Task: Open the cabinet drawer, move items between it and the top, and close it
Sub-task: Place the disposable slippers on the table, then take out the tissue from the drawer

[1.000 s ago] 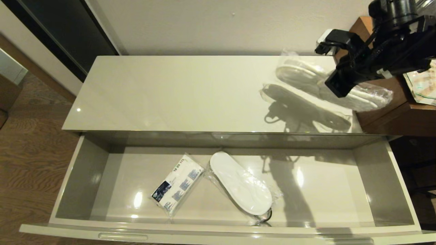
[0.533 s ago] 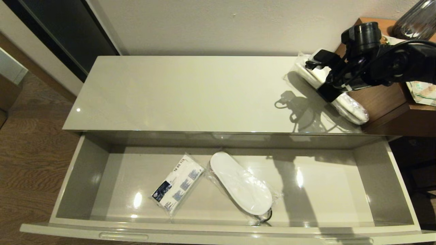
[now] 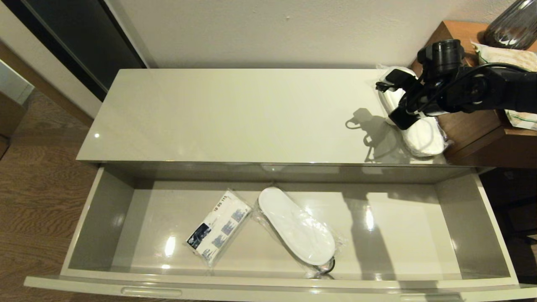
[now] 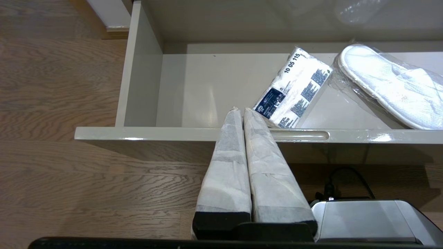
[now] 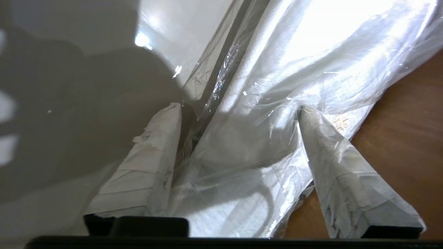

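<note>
The cabinet drawer (image 3: 289,285) is sitting pulled wide open, so that step looks done. Just in front of it, the left hand (image 4: 242,112) is waiting with its fingers pressed together, holding nothing. Inside the drawer a packet (image 3: 218,228) and one wrapped slipper (image 3: 297,226) are lying side by side. Farther back, on the top (image 3: 235,113), the right hand (image 5: 238,109) is spread around another wrapped slipper (image 3: 413,130) at the far right end. Closing the drawer is still left to do.

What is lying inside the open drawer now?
Inside the drawer lie a white printed packet and, beside it, one wrapped slipper. The front wall covers a strip of the floor along its front edge, so that part cannot be seen.
</note>
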Tool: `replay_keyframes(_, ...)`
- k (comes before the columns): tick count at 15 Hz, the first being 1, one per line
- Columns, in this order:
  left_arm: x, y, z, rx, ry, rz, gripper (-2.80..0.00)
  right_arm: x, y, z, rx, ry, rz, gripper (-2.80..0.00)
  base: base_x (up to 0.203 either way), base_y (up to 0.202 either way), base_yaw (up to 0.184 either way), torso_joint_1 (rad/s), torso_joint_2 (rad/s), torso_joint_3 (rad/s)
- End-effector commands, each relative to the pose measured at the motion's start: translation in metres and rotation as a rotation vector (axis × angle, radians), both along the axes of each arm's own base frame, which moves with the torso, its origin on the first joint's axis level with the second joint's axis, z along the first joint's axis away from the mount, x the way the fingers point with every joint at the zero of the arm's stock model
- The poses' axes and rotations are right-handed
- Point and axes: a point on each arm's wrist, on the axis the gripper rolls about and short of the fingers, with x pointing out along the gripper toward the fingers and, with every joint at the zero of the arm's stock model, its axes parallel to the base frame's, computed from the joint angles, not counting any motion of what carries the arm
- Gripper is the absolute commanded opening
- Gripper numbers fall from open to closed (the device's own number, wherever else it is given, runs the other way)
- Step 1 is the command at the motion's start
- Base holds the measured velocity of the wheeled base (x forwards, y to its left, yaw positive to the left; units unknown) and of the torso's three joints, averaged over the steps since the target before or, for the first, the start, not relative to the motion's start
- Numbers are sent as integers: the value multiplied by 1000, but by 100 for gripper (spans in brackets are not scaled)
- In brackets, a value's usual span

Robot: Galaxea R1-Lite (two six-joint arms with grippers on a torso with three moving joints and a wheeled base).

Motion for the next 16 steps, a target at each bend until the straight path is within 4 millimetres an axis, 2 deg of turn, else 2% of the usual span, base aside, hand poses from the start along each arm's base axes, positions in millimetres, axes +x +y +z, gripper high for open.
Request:
replay_keyframes(1, 0, 0, 0, 0, 1, 0, -280, -16, 2, 23, 0, -46, 53, 0, 0, 0, 0, 0, 0, 0)
replay_keyframes(5, 0, 0, 0, 0, 1, 0, -280, -28, 6, 38, 1, -84, 91, 0, 0, 0, 0, 0, 0, 0)
replay_keyframes(8, 0, 0, 0, 0, 1, 0, -280, -48, 16, 50, 4, -55, 126, 0, 0, 0, 0, 0, 0, 0)
replay_keyframes(9, 0, 0, 0, 0, 1, 0, -280, -55, 19, 52, 7, -31, 140, -280, 0, 0, 0, 0, 0, 0)
replay_keyframes(12, 0, 0, 0, 0, 1, 1, -280, -97, 29, 55, 53, 174, 209, -280, 0, 0, 0, 0, 0, 0)
replay_keyframes(16, 0, 0, 0, 0, 1, 0, -280, -154, 35, 69, 165, 315, 224, -280, 0, 0, 0, 0, 0, 0)
